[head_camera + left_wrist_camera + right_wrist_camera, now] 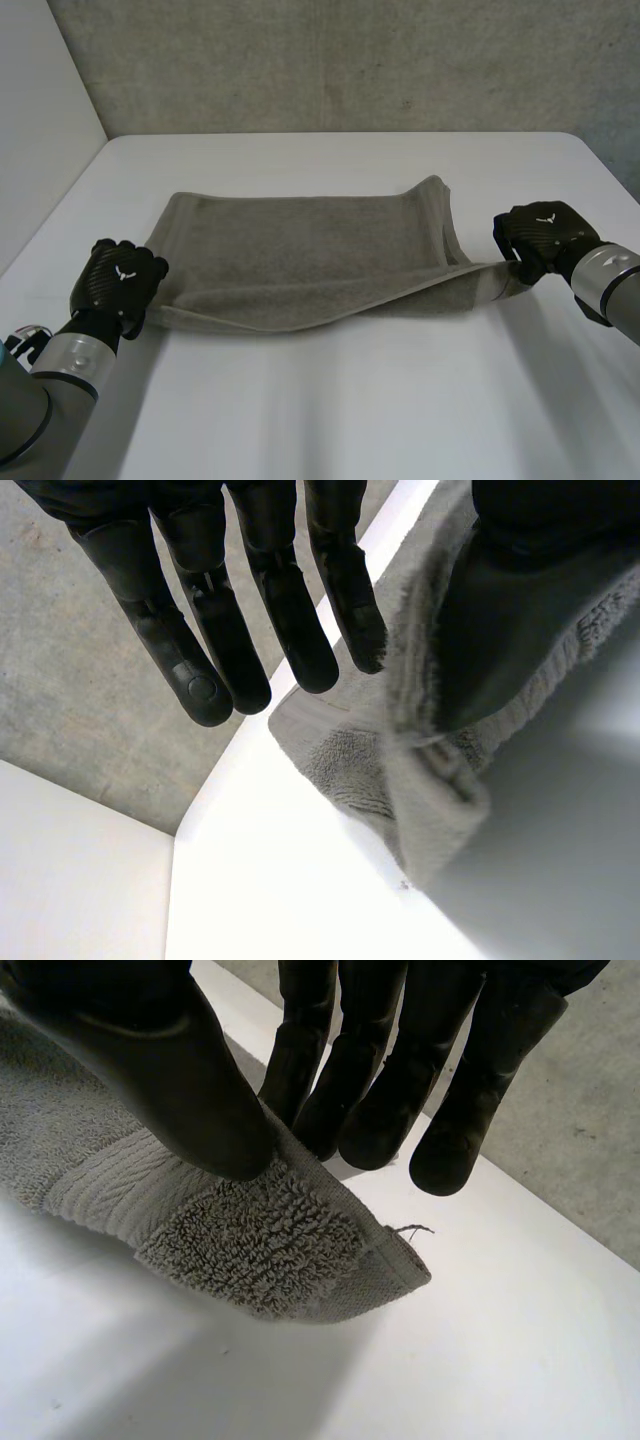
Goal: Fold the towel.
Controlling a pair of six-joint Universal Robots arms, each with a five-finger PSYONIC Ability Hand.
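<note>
The soft, limp towel (300, 260) sags between its near corners. The left hand (120, 280) and right hand (540, 232) each pinch one, thumb against fingers.

No words, letters or numbers can be read anywhere. The only sign is a small white emblem (122, 272), a winged, V-like shape, printed on the black back of the left hand (118, 285) in the head view. A matching white emblem (546, 217) stands on the back of the right hand (540, 235). The towel (300, 260) shows no tag or print that can be read.
</note>
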